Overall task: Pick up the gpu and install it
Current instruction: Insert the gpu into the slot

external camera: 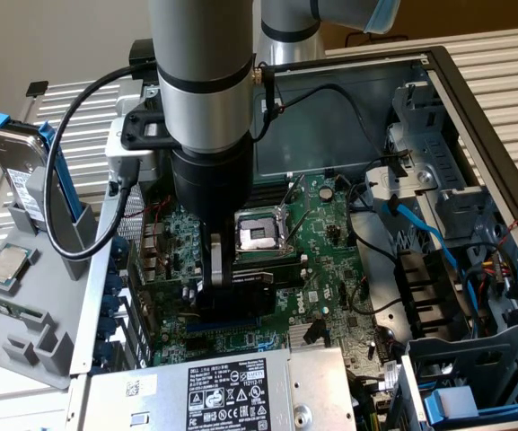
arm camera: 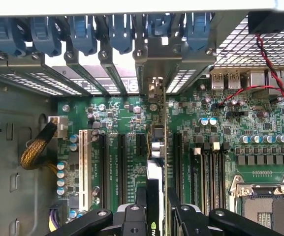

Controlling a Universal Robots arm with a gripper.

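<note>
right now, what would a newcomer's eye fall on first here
The silver robot arm reaches down into the open computer case, mid-frame in the exterior view. Its claw grips the gpu edge-on over the slots of the green motherboard, with the bare CPU socket just beside.

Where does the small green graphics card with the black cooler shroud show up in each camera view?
Exterior view: the gpu, the small green card with a black shroud, sits low under the grey arm's gripper, beside the square silver CPU socket.
Wrist view: gpu edge-on, clamped in the gripper, parallel to the long black slots.
Shared landmark: the CPU socket.
</note>
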